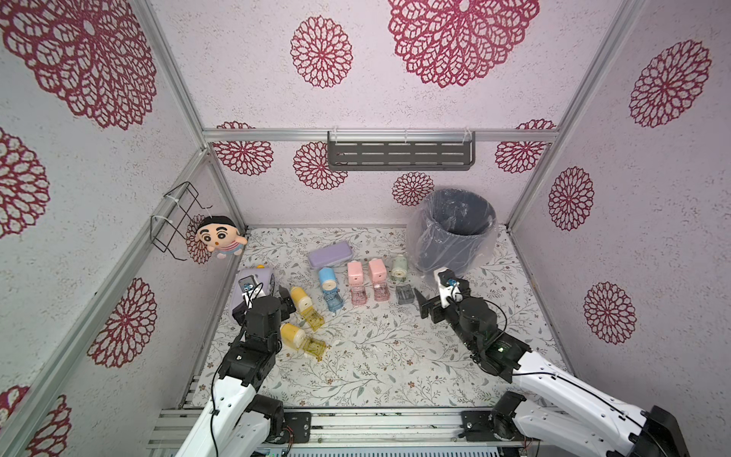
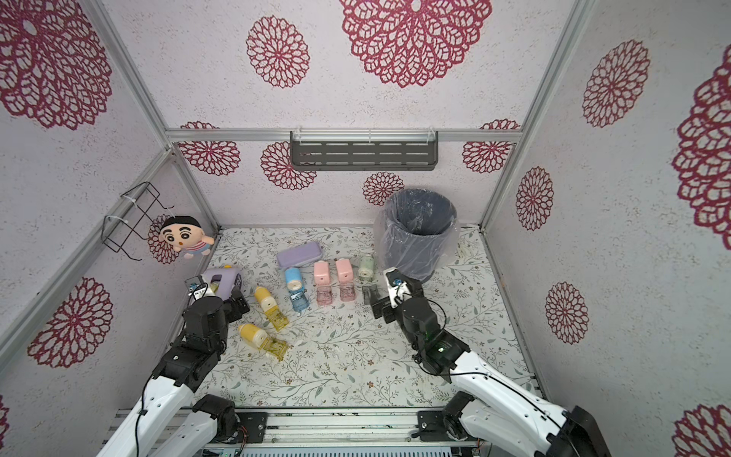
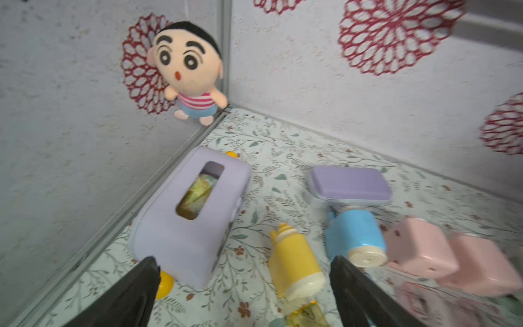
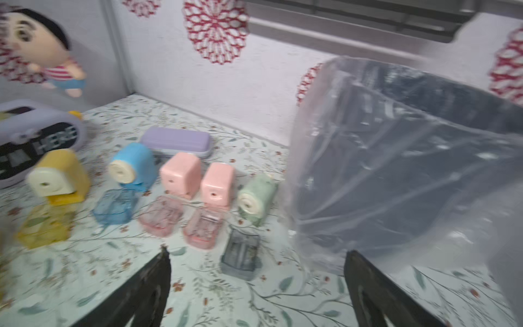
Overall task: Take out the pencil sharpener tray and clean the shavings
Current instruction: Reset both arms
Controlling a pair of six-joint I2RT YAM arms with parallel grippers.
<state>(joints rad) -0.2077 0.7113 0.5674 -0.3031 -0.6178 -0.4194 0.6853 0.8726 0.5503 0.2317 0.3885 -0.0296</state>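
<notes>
Several small pencil sharpeners stand in a row on the flowered table, each with its tray pulled out in front. My left gripper (image 1: 287, 302) (image 3: 243, 260) is open and empty, just short of the far yellow sharpener (image 1: 299, 297) (image 3: 294, 266). Its yellow tray (image 1: 313, 319) (image 3: 308, 314) holds brownish shavings. My right gripper (image 1: 424, 306) (image 4: 257, 252) hangs open and empty beside the grey tray (image 1: 404, 294) (image 4: 240, 254). That tray lies in front of the green sharpener (image 1: 399, 267) (image 4: 256, 198).
A lined grey bin (image 1: 455, 233) (image 4: 410, 170) stands at the back right, close to my right gripper. A large purple box (image 3: 186, 215) sits by the left wall and a purple case (image 1: 330, 255) lies behind the row. A plush doll (image 1: 219, 236) hangs in the corner.
</notes>
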